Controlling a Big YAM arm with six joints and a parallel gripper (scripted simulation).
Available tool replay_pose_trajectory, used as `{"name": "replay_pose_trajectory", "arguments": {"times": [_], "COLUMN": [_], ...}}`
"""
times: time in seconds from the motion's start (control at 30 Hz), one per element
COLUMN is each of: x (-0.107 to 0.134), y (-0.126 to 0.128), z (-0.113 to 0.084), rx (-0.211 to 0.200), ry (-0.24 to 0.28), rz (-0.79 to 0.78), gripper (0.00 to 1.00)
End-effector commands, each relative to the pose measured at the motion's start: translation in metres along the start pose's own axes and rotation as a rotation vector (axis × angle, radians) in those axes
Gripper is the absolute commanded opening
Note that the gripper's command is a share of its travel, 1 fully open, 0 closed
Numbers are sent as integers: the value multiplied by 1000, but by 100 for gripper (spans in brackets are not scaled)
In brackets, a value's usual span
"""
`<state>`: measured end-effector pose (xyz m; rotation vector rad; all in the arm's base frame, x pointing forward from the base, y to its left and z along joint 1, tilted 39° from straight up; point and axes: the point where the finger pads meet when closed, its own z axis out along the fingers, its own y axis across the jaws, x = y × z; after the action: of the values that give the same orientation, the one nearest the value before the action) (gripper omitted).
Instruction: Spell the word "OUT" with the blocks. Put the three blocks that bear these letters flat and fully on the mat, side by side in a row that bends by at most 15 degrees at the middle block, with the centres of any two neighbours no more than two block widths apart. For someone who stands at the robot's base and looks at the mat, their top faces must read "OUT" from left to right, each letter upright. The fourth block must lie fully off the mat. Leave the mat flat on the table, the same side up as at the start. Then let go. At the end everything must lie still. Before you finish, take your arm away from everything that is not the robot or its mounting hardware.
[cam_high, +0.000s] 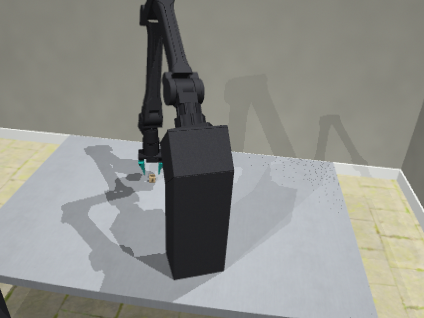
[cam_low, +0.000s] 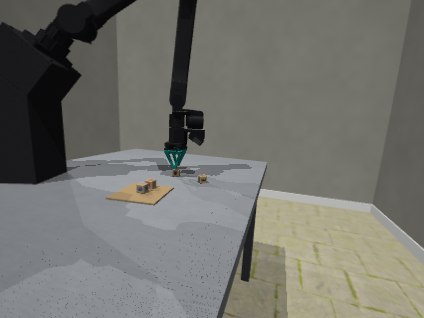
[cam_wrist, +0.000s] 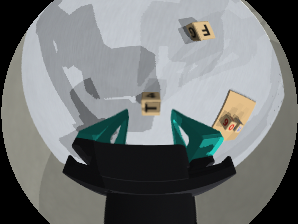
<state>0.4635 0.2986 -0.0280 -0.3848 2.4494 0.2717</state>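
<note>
My gripper (cam_high: 152, 173) (cam_low: 175, 168) (cam_wrist: 149, 113) is open and empty, pointing down just above a wooden block (cam_high: 152, 178) (cam_low: 176, 173) (cam_wrist: 151, 108). In the wrist view this block shows a dark T on its brighter face and lies between the finger lines. The mat (cam_low: 117, 197) (cam_wrist: 236, 100) lies on the table. Two blocks stand close together on it: one with a red O (cam_wrist: 231, 127) and one with a pale letter (cam_wrist: 239, 129), too small to read surely. Another block (cam_low: 202, 179) (cam_wrist: 204, 30) lies off the mat, with F on its bright face.
The robot's black base (cam_high: 200, 220) (cam_low: 30, 135) hides the mat in the top view. The table (cam_high: 310, 260) (cam_low: 65, 240) carries broad arm shadows. In the exterior view the F block is nearer the table's right edge than the T block.
</note>
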Motion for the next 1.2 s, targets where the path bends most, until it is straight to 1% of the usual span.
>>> {"name": "replay_pose_trajectory", "arguments": {"times": [0.0,0.43,1.17], "x": [-7,-12,-10], "y": [-6,-7,-7], "z": [2,1,0], "rx": [1,-1,1], "ry": [-20,-26,-22], "rz": [0,0,1], "gripper": [58,58,58]}}
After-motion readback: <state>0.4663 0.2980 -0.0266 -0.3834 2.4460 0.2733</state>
